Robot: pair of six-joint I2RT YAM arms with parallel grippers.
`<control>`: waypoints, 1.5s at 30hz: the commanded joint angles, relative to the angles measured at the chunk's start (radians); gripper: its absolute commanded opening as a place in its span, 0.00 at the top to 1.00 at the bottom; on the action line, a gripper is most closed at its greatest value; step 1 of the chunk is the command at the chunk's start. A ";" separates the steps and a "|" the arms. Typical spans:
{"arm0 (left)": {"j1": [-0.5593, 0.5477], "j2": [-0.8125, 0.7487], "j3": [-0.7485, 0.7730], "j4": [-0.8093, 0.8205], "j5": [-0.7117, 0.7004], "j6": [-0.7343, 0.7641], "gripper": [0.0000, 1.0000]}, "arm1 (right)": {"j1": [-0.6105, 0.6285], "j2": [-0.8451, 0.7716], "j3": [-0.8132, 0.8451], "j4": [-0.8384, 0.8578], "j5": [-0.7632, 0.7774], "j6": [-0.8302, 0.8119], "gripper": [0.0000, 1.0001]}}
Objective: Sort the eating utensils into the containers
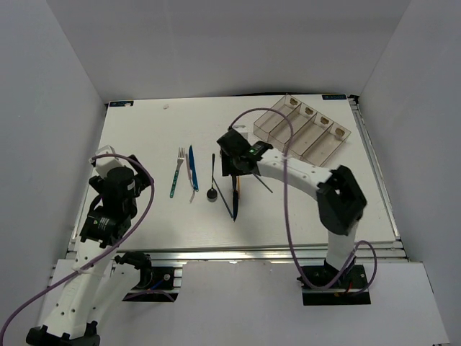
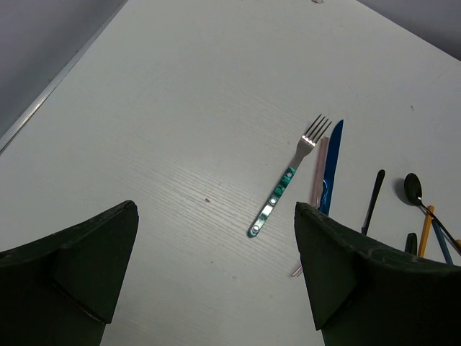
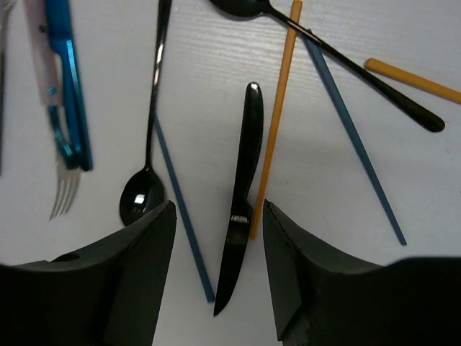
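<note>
Knife (image 3: 248, 144) below half-open right gripper (image 3: 217, 209), orange chopstick (image 3: 277, 108) touching it, black spoon (image 3: 140, 198) beside

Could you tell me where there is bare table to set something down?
Bare table lies left of the fork, toward the far-left corner, and along its near edge. Crowded: from the fork across to the right gripper, and around the containers.

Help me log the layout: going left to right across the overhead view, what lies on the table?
Teal-handled fork → blue knife → black spoon → black knife → clear bins. The crossed chopsticks are left out.
</note>
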 commanded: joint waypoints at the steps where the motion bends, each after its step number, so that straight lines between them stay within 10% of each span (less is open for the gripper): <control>1: -0.002 -0.010 -0.007 0.016 0.019 0.009 0.02 | -0.004 0.131 0.120 -0.115 0.115 0.011 0.43; 45: -0.005 0.001 -0.010 0.033 0.071 0.024 0.02 | 0.012 0.340 0.234 -0.106 0.121 -0.015 0.58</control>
